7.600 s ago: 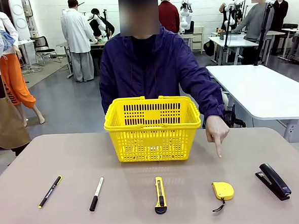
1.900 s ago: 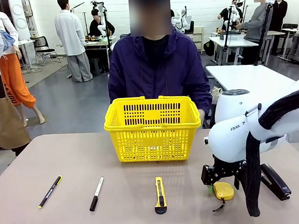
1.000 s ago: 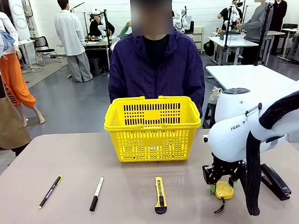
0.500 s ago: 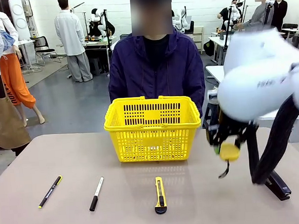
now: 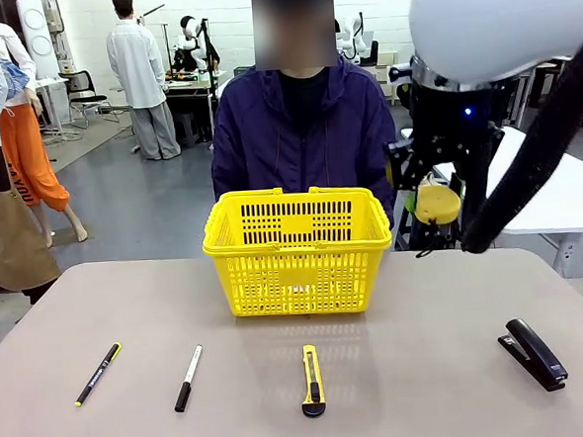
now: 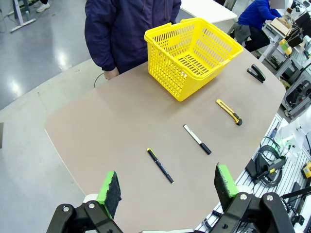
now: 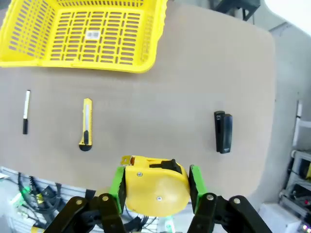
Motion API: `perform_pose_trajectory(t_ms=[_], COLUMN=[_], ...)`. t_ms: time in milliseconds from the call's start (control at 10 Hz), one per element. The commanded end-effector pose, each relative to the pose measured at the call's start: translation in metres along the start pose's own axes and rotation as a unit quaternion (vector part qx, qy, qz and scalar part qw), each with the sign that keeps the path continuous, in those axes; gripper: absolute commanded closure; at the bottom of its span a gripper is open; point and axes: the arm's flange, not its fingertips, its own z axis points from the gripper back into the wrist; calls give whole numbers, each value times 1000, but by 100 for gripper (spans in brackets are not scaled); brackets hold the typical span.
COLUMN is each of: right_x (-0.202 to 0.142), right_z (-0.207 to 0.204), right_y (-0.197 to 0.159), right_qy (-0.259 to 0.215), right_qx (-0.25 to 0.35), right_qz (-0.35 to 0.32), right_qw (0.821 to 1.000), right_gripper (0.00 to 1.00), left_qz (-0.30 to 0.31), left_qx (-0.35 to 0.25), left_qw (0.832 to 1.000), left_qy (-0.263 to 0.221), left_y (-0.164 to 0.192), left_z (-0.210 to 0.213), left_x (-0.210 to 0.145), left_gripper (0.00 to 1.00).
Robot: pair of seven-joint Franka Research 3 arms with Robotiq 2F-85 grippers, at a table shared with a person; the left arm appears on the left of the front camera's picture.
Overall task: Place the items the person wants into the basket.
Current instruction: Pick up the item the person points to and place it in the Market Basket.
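On the right arm (image 5: 497,13), "FRAN" shows above the tape measure (image 5: 437,205).

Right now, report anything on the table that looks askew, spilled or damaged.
Nothing stands out. The basket sits upright; the pen, marker, utility knife and stapler lie flat, apart, in a row before it. The tape measure is off the table, clamped in the right hand, its loop dangling.
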Motion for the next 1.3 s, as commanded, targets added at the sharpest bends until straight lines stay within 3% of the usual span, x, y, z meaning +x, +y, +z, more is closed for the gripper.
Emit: perform_pose_trajectory(t_ms=[0, 700, 800, 900, 1000, 1200], right_x=[11, 0, 3, 34, 73, 133], right_z=[-8, 0, 2, -5, -19, -37], right_y=[0, 0, 3, 15, 32, 47], right_qy=[16, 0, 4, -34, -42, -72], right_qx=[-17, 0, 0, 16, -4, 34], right_qz=[-12, 0, 1, 71, 131, 181], right_qw=[1000, 1000, 1000, 997, 991, 980], right_gripper=[51, 51, 37, 37, 37, 37], left_qz=[-7, -7, -7, -7, -7, -7], left_qx=[-6, -6, -6, -6, -6, -6], left_qw=[1000, 1000, 1000, 1000, 1000, 1000], left_qy=[-9, -9, -9, -9, -9, -9], left_y=[0, 0, 0, 0, 0, 0], left_z=[1, 1, 1, 1, 1, 1], left_x=[0, 0, 0, 0, 0, 0], left_gripper=[0, 0, 0, 0, 0, 0])
